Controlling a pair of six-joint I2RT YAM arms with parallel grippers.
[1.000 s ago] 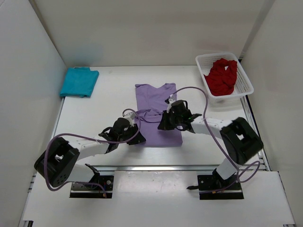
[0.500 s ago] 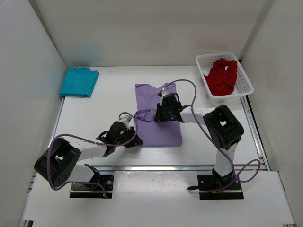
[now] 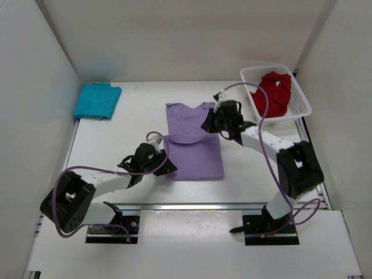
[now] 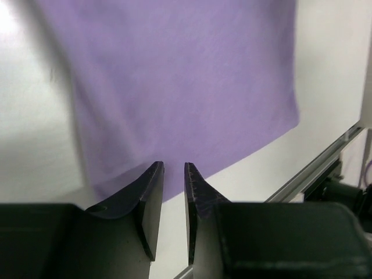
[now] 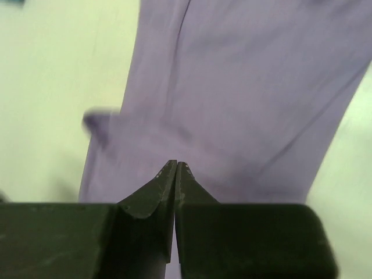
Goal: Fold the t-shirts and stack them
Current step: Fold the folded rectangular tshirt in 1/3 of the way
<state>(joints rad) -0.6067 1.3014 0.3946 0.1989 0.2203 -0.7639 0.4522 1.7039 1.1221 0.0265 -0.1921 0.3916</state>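
**On worktop [image 3: 133, 116]: three t-shirts, two tools**

Nearest, left tool [image 4: 174, 165], narrowly parted and empty, faces the lavender t-shirt [image 3: 195, 154] hem; only wrist views show jaws. Right tool [image 5: 176, 164], closed tight, hovers above its far shoulder. Farthest: teal t-shirt [image 3: 97, 100] left, red t-shirt [image 3: 273, 93] in basket [image 3: 300, 88].

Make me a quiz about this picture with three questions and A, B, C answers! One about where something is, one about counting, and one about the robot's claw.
1. Where is the red t-shirt?
A) in the white basket
B) stuck on the wall
C) on the floor

2. How many t-shirts are there?
A) two
B) three
C) five

3. How are the right gripper's fingers?
A) wide open
B) shut together
C) broken off

Answers:
1 A: it lies bunched in the basket at the far right.
2 B: there is one teal t-shirt, one purple t-shirt and the red one.
3 B: the right wrist view shows the tips touching.
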